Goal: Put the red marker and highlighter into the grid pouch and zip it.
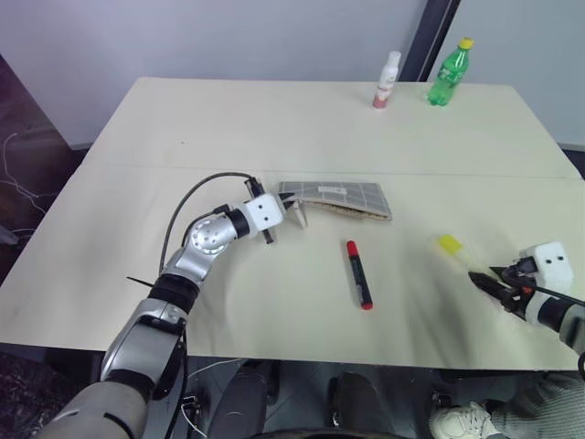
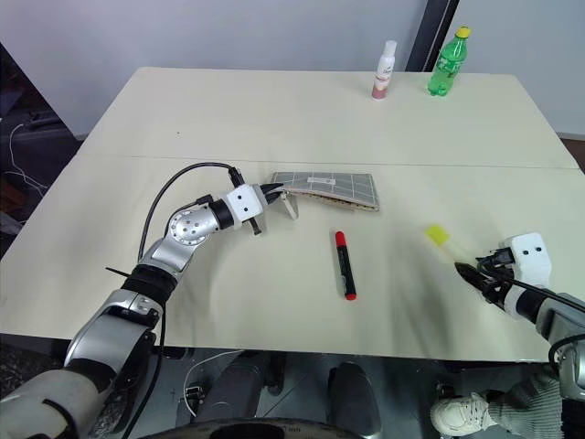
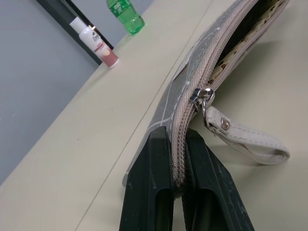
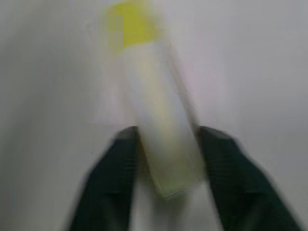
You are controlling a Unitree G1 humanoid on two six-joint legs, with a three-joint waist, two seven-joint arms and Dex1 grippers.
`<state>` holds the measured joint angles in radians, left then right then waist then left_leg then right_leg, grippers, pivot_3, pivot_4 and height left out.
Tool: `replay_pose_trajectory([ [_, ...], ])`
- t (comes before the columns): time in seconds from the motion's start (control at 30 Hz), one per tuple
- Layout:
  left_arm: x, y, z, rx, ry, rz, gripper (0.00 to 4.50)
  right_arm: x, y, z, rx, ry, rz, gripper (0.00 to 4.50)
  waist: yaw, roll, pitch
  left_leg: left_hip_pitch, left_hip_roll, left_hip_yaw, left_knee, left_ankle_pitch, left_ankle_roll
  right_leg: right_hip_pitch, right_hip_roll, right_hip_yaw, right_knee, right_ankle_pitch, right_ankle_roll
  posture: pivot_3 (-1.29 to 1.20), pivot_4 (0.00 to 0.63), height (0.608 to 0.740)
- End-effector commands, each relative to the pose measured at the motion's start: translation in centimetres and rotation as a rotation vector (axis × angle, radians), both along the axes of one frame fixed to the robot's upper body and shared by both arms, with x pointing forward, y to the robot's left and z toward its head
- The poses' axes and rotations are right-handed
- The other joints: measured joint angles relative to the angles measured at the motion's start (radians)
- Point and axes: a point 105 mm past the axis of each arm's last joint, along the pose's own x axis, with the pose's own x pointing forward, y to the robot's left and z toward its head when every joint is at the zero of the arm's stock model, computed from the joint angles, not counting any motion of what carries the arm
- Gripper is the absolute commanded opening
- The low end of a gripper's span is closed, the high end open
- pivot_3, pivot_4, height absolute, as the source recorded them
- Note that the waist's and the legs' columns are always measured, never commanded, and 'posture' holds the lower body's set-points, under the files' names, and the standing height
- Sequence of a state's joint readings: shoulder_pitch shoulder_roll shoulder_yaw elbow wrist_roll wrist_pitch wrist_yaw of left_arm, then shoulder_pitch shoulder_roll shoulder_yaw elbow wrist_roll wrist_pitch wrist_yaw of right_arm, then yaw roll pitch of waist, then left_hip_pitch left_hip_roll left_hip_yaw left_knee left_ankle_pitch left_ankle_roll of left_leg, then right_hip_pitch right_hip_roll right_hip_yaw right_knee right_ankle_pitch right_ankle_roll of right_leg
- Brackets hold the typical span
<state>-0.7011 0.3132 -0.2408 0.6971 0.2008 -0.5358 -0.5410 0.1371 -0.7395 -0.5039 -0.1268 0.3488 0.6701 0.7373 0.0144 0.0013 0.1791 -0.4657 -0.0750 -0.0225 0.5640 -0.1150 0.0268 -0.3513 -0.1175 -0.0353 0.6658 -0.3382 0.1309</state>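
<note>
Flat grey fabric grid pouch with thin white lines (image 1: 340, 198) lies mid-table, zipper side facing the robot, mouth gaping partly open along that edge. Left gripper (image 3: 179, 185) is clamped on the pouch's near-left corner, both black fingers (image 3: 149, 187) pressed together over the zipper tape at the closed end. The metal zipper slider with its pale leather pull strap (image 3: 245, 137) hangs just past the fingertips, strap hanging above the table.

Slim black-barrelled red marker with red cap and red end (image 1: 358, 273) lies flat on the table in front of the pouch, well apart from both grippers, roughly between them, cap end toward the pouch.

Pale yellow translucent highlighter with brighter yellow chunky cap (image 4: 156, 115) sits at the right side of the table. Right gripper (image 1: 484, 282) is right at its rear end: wrist view shows the barrel between the two black fingers (image 4: 113, 183), cap pointing away. Fingers stand apart on either side of the barrel; contact cannot be told, picture blurred.

Far edge: pink-and-white bottle (image 1: 387, 80) beside green plastic bottle with yellow cap (image 1: 450, 72), both upright. All on the cream table (image 1: 228, 119).
</note>
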Motion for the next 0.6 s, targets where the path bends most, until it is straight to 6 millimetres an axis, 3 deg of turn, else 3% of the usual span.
replay_pose_trajectory([
  [0.03, -0.2, -0.5, 2.1, -0.049, -0.055, -0.033, 0.00, 0.2, 4.1, 3.3, -0.100, -0.098, 0.262, 0.86, -0.001, 0.000, 0.000, 0.000, 0.000, 0.000, 0.000, 0.000, 0.000, 0.000, 0.000, 0.000, 0.000, 0.000, 0.000, 0.00, 0.150, 0.740],
  [0.1, -0.1, -0.8, 2.5, -0.054, -0.057, -0.043, 0.00, -0.4, 8.2, 4.9, -0.136, -0.160, 0.481, 0.86, -0.004, 0.001, 0.000, -0.001, 0.000, 0.000, 0.000, 0.000, 0.000, -0.002, 0.000, 0.000, 0.000, 0.000, 0.000, 0.00, 0.150, 0.740],
  [0.27, 0.0, -1.5, 2.5, -0.020, -0.068, -0.058, 0.00, -0.7, 13.4, 7.4, -0.093, -0.277, 0.654, 0.86, 0.000, -0.001, 0.001, -0.001, 0.001, 0.000, 0.000, 0.000, 0.000, -0.001, 0.000, -0.001, 0.000, 0.000, 0.000, 0.00, 0.150, 0.740],
  [0.37, -0.3, -2.2, 2.8, -0.022, -0.076, -0.086, 0.00, 1.2, 13.6, 7.2, -0.127, -0.278, 0.598, 0.86, 0.002, -0.002, 0.001, -0.002, 0.001, -0.001, 0.002, 0.000, 0.000, -0.001, 0.000, -0.001, -0.001, 0.000, 0.000, 0.00, 0.150, 0.740],
  [0.6, -0.5, -2.4, 3.0, -0.016, -0.090, -0.097, 0.00, 2.3, 12.7, 6.1, -0.170, -0.243, 0.567, 0.86, 0.004, -0.001, 0.001, -0.012, -0.001, -0.005, 0.013, -0.004, 0.005, -0.004, 0.000, -0.006, 0.000, 0.000, 0.000, 0.00, 0.150, 0.740],
])
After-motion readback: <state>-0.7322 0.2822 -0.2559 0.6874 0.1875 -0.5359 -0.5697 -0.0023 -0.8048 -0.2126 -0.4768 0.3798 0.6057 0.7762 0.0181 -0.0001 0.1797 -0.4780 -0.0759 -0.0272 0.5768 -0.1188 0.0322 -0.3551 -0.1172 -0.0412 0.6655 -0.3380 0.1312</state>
